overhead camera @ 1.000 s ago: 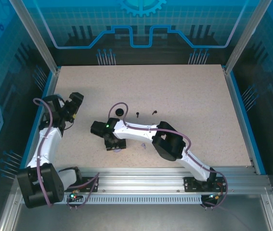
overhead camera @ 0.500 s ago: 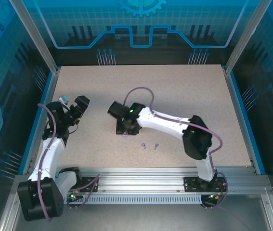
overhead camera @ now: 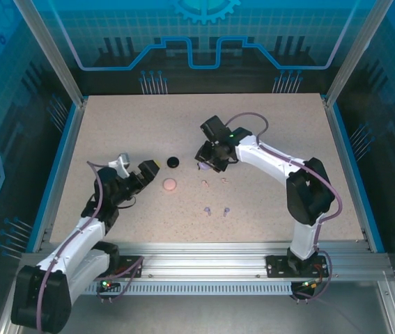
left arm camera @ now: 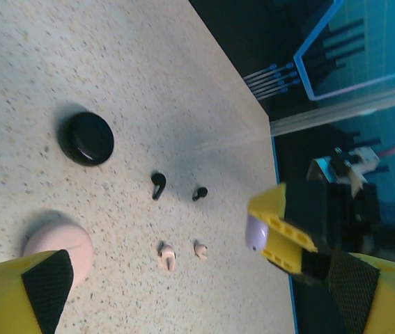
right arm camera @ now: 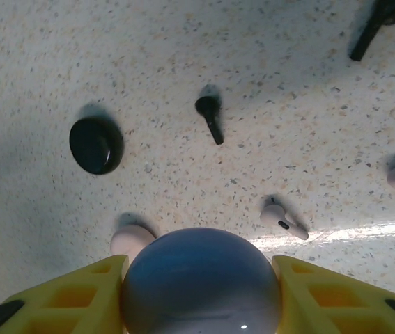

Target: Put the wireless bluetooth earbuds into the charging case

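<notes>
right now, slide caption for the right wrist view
Right gripper holds the lilac case above the black case and a black earbud.

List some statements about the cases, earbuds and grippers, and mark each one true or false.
1. The right gripper holds the lilac case between its fingers. True.
2. The black earbuds sit inside the black case. False: they lie on the table, apart from it.
3. The left gripper is shut on the pink case. False: it is open and holds nothing; the case lies on the table.
4. The lilac earbuds lie nearer the arm bases than the pink case. True.
</notes>
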`<state>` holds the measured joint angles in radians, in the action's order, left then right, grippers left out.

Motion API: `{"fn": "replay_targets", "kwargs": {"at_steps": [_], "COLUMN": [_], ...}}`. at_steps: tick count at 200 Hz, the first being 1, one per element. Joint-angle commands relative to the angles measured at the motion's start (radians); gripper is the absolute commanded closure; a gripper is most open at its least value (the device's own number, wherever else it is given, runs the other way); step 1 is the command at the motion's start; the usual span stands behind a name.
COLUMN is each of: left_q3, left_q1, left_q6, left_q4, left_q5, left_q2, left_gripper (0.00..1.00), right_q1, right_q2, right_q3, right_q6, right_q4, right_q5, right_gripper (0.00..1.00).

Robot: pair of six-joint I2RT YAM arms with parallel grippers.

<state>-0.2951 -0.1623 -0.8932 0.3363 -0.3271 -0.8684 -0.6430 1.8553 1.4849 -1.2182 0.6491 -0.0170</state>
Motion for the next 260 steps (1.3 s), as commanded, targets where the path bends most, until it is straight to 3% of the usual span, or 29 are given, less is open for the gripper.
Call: {"fn": "replay_targets", "kwargs": {"at_steps": [1, 26, 114, 165, 210, 260], "left_q3": [0.058, 0.090, -0.003, -0.074, -0.109, -0.133], "left_q1": [-0.076, -0.143, -0.289, -0.327, -0.345, -0.352], "left_q6": [0.006, 0.020, 0.053, 0.050, 0.038, 0.040], "left_q4": [0.150, 0.243, 0.506, 0.583, 0.635, 0.651], "left_q5": [0.143, 0.223, 0.233, 0.257, 0.253, 0.254], "left_q2": [0.016, -0.013, -0.378, -0.519, -0.600, -0.634], "left_gripper": [0.01, 0.01, 0.02, 0.14, 0.30, 0.38], "right_q1": [0.007, 0.000, -0.039, -0.079, -0.094, -0.102], "right_q2": [-0.039, -0.046, -0.068, -0.065, -0.048, -0.035], "right_q3": [-0.047, -0.081, -0.103, -0.075, -0.057, -0.045], "right_q6": [-0.143, -0.230, -0.359, -0.368, -0.369, -0.372], "right_q4": [-0.128, -0.183, -0.241, -0.208, -0.206, -0.209], "right_q5": [-0.097, -0.105, -0.062, -0.034, -0.039, -0.042], "right_gripper": [0.52, 0.52, 0.52, 0.52, 0.52, 0.52]}}
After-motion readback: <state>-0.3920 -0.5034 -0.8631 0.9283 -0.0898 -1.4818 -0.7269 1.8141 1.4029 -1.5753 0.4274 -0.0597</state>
